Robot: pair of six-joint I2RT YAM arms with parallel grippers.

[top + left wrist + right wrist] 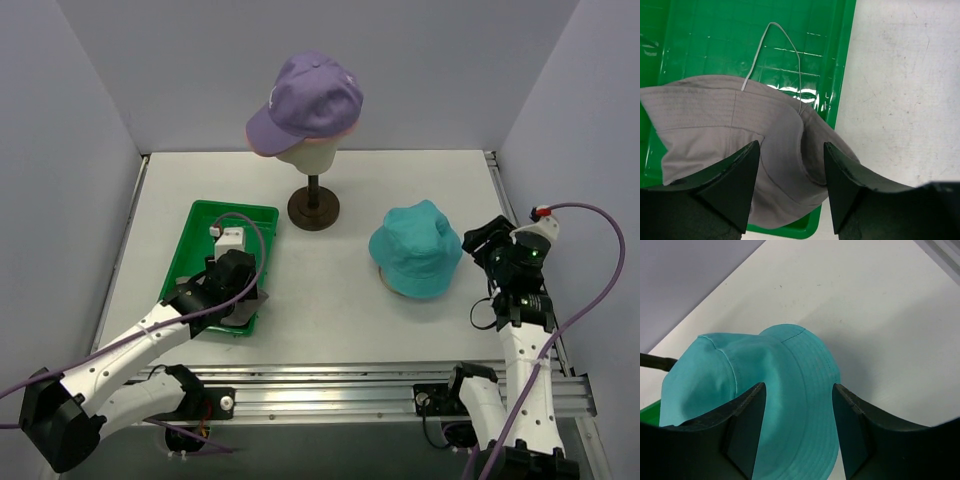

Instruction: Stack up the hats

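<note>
A lavender cap (308, 92) sits on the cream mannequin head, with a pink edge (341, 131) showing under it. A teal bucket hat (415, 250) lies on the table right of the stand; in the right wrist view the teal hat (760, 375) fills the left. My right gripper (478, 243) (799, 392) is open, above the table to the right of the hat. A grey bucket hat (730, 125) lies crumpled in the green tray (205, 225), hanging over its near right corner. My left gripper (240, 288) (790, 152) is open, its jaws on either side of a fold of the grey hat.
The mannequin head stands on a dark round base (313, 208) at the table's back middle. A thin white cord (785, 42) lies on the tray floor (830, 50) beyond the grey hat. Grey walls close in the left, back and right sides. A metal rail (380, 385) runs along the near edge.
</note>
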